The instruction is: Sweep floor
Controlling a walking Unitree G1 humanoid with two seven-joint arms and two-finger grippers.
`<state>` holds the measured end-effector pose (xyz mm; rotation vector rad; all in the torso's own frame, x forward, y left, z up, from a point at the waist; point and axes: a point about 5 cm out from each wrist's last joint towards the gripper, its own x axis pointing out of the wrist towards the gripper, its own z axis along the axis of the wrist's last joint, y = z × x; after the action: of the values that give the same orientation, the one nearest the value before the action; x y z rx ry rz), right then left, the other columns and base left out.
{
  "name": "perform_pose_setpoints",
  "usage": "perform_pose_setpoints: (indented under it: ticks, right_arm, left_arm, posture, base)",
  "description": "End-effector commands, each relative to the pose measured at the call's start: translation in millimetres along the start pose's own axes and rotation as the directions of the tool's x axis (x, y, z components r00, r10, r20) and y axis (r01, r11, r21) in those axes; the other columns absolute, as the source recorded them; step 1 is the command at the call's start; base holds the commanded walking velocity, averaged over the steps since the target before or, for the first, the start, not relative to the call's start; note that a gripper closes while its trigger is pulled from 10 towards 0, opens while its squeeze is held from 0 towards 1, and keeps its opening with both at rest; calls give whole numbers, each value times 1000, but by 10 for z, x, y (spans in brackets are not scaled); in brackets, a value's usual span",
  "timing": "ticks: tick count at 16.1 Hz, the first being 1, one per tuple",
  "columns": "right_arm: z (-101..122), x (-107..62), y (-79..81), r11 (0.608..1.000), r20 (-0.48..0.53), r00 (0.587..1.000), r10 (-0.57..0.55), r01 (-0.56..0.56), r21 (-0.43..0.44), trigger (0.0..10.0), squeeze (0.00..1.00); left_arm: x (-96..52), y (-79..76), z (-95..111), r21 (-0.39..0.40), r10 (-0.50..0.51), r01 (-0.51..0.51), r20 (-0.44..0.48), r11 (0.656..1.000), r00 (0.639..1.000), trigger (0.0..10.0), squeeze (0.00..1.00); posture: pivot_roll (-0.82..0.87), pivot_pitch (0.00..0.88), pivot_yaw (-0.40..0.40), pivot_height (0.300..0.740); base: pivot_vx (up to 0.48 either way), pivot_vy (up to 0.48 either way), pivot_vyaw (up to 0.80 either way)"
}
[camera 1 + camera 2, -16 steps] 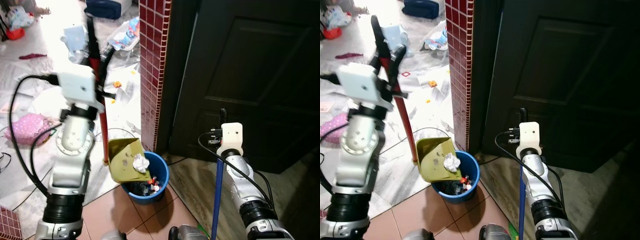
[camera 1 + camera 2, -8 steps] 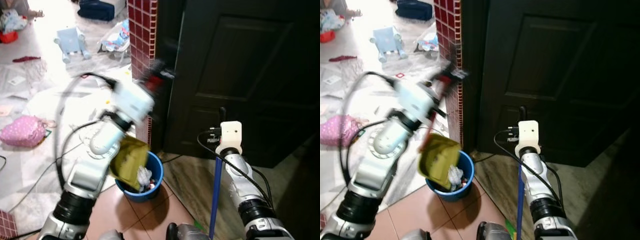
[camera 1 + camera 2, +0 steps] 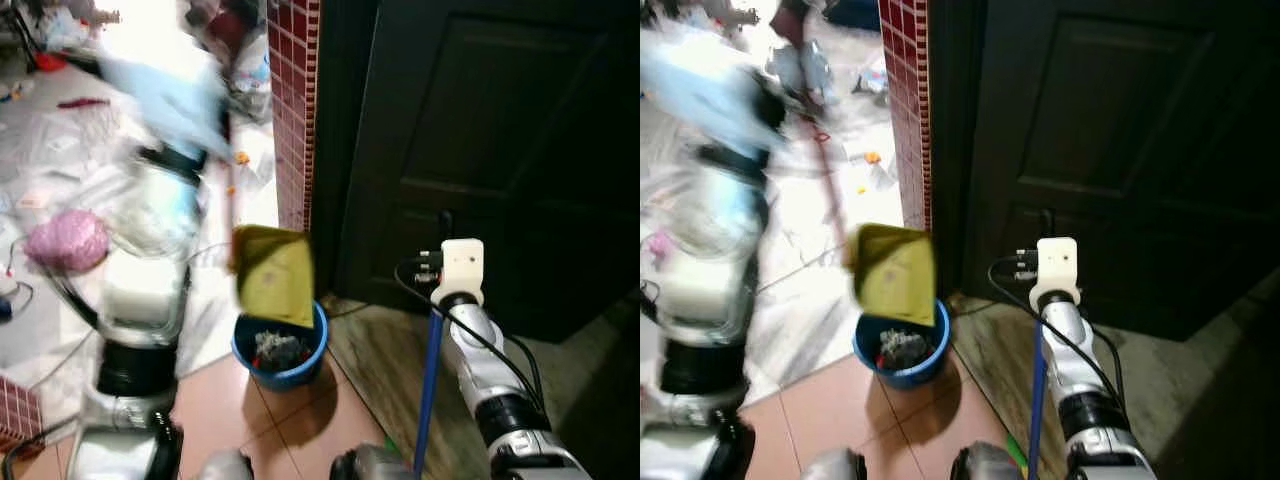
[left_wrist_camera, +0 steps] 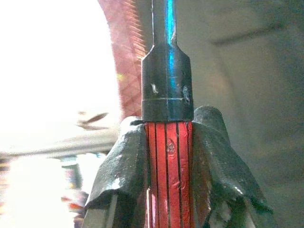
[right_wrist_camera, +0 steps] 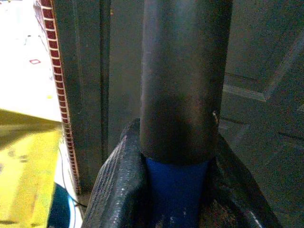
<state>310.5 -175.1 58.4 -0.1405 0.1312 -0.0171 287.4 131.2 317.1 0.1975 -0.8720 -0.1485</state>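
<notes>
We hold the yellow dustpan (image 3: 273, 275) tipped above the blue bin (image 3: 281, 350), our left tool (image 4: 166, 156) clenched on its red handle (image 4: 166, 161). Debris (image 3: 278, 348) already lies in the bin, so the emptying looks nearly finished. Our right tool (image 5: 175, 190) grips the blue broom pole (image 3: 430, 390) by the dark door (image 3: 480, 150). Litter on the pale floor (image 3: 60, 150) beyond suggests more sweeping remains.
</notes>
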Motion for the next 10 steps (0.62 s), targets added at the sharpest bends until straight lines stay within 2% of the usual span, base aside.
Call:
perform_pose_setpoints:
  ticks: [1, 3, 4, 6, 10]
  right_arm:
    - [67, 28, 14, 999, 36, 999, 15, -14, -35, 10000, 0]
    - [71, 41, 53, 999, 36, 999, 21, -20, -29, 10000, 0]
    - [68, 41, 57, 999, 36, 999, 21, -20, -28, 10000, 0]
    - [43, 26, 43, 1000, 37, 999, 8, -7, -19, 10000, 0]
    - [26, 30, 75, 1000, 36, 999, 13, -13, -16, 10000, 0]
  left_arm:
    - [63, 140, 165, 83, 55, -61, 76, 995, 996, 10000, 0]
    - [-21, 274, 1, 152, 122, -122, 6, 981, 993, 10000, 0]
    - [-41, 291, -30, 167, 133, -130, -8, 977, 991, 10000, 0]
    - [-302, 438, -275, 272, 224, -184, -124, 945, 967, 10000, 0]
    - [-642, 497, -590, 323, 285, -193, -269, 927, 920, 10000, 0]
  posture:
    - [-20, 0, -46, 740]
    - [-14, 0, -46, 740]
    - [-13, 0, -48, 740]
    - [-11, 0, -50, 740]
    - [0, 0, -39, 740]
  base:
    - [0, 0, 0]
    - [0, 0, 0]
    - [0, 0, 0]
    - [0, 0, 0]
    - [0, 0, 0]
